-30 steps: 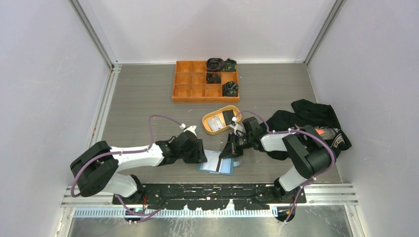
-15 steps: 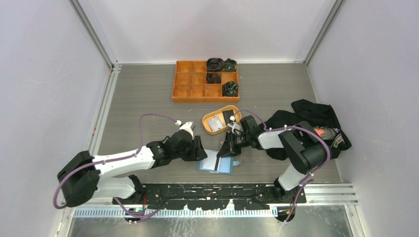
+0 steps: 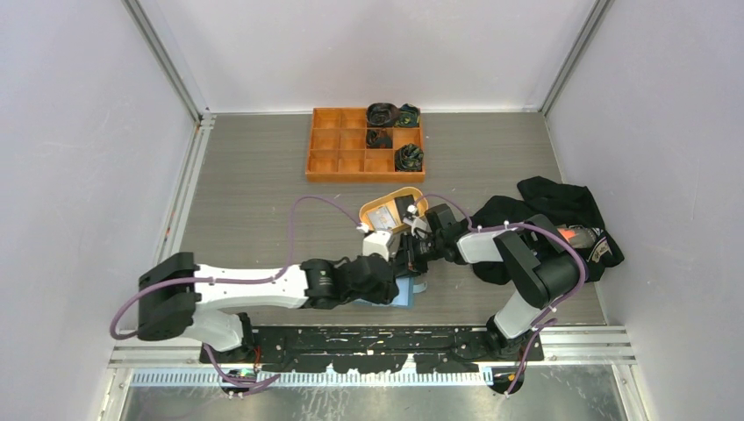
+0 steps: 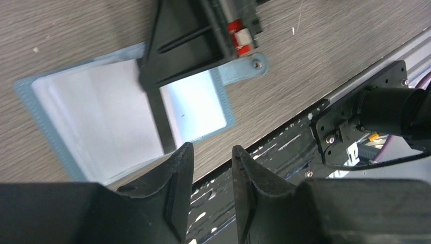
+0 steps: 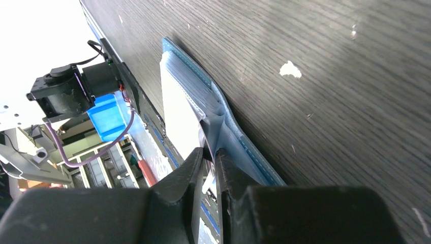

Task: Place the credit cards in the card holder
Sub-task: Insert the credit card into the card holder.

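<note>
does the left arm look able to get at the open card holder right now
Probably yes: the left claw hangs open close to the card holder. The right claw pinches one inner flap, but much of the holder is uncovered.

We see a light-blue stitched folding card holder [image 4: 101, 112] with pale, clear-white inner pockets, lying on the grey wood-grain table [image 3: 246, 175]. At upper centre sits an orange compartment tray [image 3: 338, 140], below it a tan oval dish [image 3: 367, 209], and at right a black crumpled cloth [image 3: 544, 206].
</note>
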Robot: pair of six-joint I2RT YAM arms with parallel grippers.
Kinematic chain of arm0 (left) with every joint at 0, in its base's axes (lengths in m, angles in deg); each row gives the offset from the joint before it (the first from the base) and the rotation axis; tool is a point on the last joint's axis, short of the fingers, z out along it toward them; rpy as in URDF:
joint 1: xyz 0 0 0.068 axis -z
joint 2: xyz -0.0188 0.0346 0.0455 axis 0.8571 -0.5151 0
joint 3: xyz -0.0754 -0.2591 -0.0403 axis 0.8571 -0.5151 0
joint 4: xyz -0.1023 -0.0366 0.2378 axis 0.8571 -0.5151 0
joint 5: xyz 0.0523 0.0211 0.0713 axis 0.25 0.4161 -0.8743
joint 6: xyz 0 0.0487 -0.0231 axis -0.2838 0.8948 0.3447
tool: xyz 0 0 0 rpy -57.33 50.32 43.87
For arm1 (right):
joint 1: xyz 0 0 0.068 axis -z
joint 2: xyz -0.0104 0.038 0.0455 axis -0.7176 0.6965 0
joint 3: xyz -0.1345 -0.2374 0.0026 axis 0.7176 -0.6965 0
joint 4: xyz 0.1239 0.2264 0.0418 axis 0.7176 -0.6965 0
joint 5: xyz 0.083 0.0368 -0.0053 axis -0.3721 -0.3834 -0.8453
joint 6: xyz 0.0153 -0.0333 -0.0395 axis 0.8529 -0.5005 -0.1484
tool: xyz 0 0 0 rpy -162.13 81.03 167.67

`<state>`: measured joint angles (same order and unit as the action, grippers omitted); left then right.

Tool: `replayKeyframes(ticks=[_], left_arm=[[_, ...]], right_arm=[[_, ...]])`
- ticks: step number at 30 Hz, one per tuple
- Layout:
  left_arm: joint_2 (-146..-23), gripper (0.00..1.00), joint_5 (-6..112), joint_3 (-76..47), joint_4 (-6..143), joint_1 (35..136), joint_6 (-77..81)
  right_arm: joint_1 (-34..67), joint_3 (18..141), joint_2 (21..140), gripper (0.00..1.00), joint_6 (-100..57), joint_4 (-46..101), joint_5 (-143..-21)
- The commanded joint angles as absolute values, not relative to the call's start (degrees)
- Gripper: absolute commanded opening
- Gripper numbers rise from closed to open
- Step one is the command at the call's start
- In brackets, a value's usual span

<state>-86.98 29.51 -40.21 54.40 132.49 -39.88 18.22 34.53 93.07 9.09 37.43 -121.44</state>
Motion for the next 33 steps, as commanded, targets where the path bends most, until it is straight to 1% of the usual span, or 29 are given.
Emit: replayKeyframes(ticks=[1,6,11,17,23,29,33], left_arm=[[-93.41,0.34,19.66,-32.48,49.96,135.46,-39.16],[-99.38,0.34,16.11,-29.30,49.65,136.20,-38.62],[-103.50,0.34,17.17,-28.04,52.45,136.25,-38.04],[-107.71,0.36,16.25,-26.39,52.19,136.29,-38.19],[-108.24,0.40,14.88,-26.40,52.62,136.30,-37.85],[-108.02,0.42,17.74,-26.80,54.89,136.32,-36.76],[-108.40,0.44,16.65,-26.24,53.35,136.32,-36.74]], right_arm=[[18.00,36.41,93.29,0.20,7.77,37.07,-119.78],[18.02,36.63,93.28,0.21,7.65,36.57,-119.67],[18.01,36.91,93.44,0.21,7.47,36.00,-119.66],[18.00,37.08,93.72,0.21,7.28,35.48,-119.68],[18.02,38.14,94.53,0.23,6.15,33.35,-119.26],[17.99,38.49,94.54,0.25,6.02,33.16,-120.52],[18.07,38.95,94.51,0.27,5.03,32.06,-120.07]])
